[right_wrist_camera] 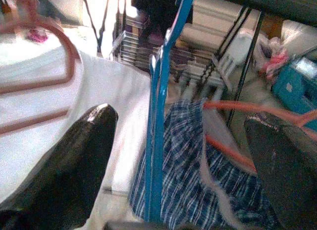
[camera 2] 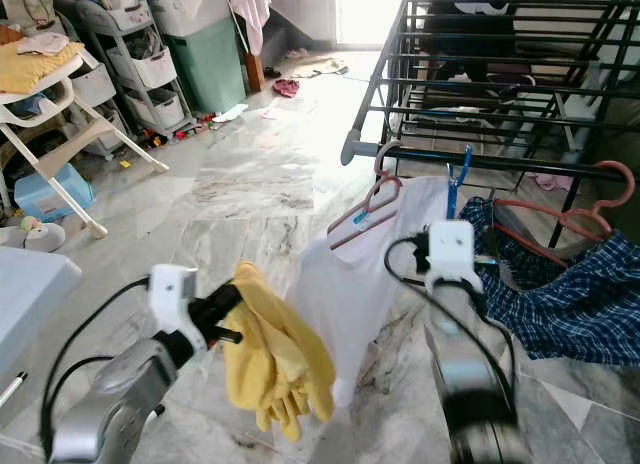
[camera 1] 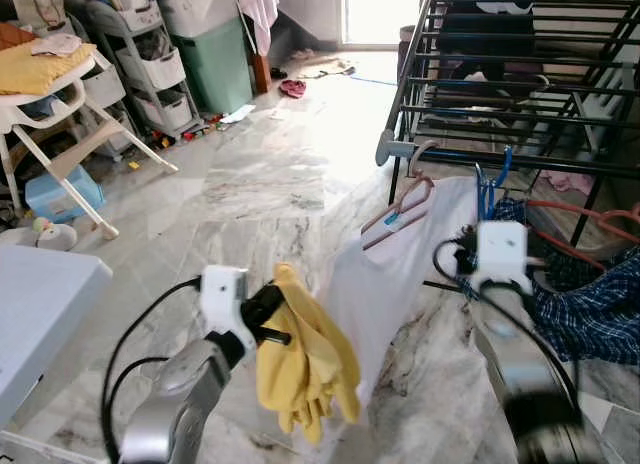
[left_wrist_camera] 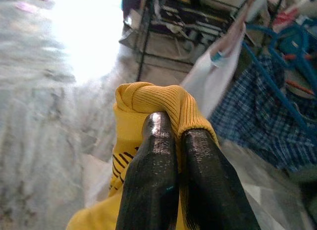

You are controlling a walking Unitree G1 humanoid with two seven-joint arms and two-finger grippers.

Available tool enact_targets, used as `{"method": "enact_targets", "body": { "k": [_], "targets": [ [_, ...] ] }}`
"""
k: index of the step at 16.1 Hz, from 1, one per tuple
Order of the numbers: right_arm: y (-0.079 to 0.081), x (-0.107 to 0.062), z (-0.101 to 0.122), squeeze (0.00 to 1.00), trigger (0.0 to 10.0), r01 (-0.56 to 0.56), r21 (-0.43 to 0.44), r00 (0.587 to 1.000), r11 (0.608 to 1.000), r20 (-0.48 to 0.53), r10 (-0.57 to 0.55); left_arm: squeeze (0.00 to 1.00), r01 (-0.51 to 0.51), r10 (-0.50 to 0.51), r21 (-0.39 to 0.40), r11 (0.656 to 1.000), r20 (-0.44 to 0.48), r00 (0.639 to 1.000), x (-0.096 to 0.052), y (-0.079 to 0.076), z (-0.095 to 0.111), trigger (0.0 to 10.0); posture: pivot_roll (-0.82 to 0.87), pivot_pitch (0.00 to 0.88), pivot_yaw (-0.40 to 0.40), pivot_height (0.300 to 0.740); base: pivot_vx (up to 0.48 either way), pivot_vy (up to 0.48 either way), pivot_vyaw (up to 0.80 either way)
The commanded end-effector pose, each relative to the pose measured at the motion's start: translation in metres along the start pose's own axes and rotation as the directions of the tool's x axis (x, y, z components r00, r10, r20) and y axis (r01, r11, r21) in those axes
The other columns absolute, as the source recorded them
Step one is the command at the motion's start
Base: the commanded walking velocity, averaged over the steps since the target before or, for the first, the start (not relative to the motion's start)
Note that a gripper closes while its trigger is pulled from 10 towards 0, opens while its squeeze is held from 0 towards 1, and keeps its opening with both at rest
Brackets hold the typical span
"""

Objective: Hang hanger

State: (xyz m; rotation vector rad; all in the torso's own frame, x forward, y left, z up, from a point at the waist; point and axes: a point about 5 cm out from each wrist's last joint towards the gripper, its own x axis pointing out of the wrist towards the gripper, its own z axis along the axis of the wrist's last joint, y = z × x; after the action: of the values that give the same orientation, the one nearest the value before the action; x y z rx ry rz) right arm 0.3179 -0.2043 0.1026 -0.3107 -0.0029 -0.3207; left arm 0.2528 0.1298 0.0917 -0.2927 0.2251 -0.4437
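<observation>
My left gripper (left_wrist_camera: 177,133) is shut on a yellow ribbed garment (camera 1: 305,359), which hangs low in front of me. A pink hanger (camera 1: 400,209) carrying a white shirt (camera 1: 385,274) hangs from the low rail of a black drying rack (camera 1: 470,156). To its right is an empty blue hanger (right_wrist_camera: 163,91), with an orange hanger (camera 1: 595,219) beside it holding a blue plaid garment. In the right wrist view my right gripper (right_wrist_camera: 181,118) is open, its fingers (right_wrist_camera: 79,155) spread to either side of the blue hanger and not touching it.
Marble floor stretches ahead to a bright doorway. At the left stand a white high chair (camera 1: 60,94), grey storage drawers (camera 1: 150,59), a green bin (camera 1: 215,69) and a blue box (camera 1: 60,194). A white table corner (camera 1: 40,294) is at near left.
</observation>
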Motion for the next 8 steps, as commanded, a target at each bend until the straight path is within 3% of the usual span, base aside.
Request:
{"method": "enact_targets", "body": {
  "k": [1,3,8],
  "targets": [
    [0.002,-0.006,0.012,0.0,10.0,-0.025,0.001,0.998,1.0,0.056,0.024,0.0,-0.033,0.03,0.034,0.999,0.081,0.996,-0.006,0.004,0.016,10.0,-0.08,0.0,0.095,0.74,0.0,0.0,0.0],
    [0.002,-0.025,0.017,0.0,10.0,-0.056,0.001,0.993,0.998,0.108,0.055,0.0,-0.065,0.066,-0.007,0.998,0.108,0.992,-0.015,0.011,0.016,10.0,-0.09,0.0,0.1,0.74,0.0,0.0,0.0],
    [0.008,-0.04,0.018,0.0,10.0,-0.091,0.006,0.994,0.996,0.065,0.09,0.0,-0.055,0.056,-0.006,0.998,0.132,0.99,-0.015,0.016,0.023,10.0,-0.09,0.0,0.098,0.74,0.0,0.0,0.0]
  ]
}}
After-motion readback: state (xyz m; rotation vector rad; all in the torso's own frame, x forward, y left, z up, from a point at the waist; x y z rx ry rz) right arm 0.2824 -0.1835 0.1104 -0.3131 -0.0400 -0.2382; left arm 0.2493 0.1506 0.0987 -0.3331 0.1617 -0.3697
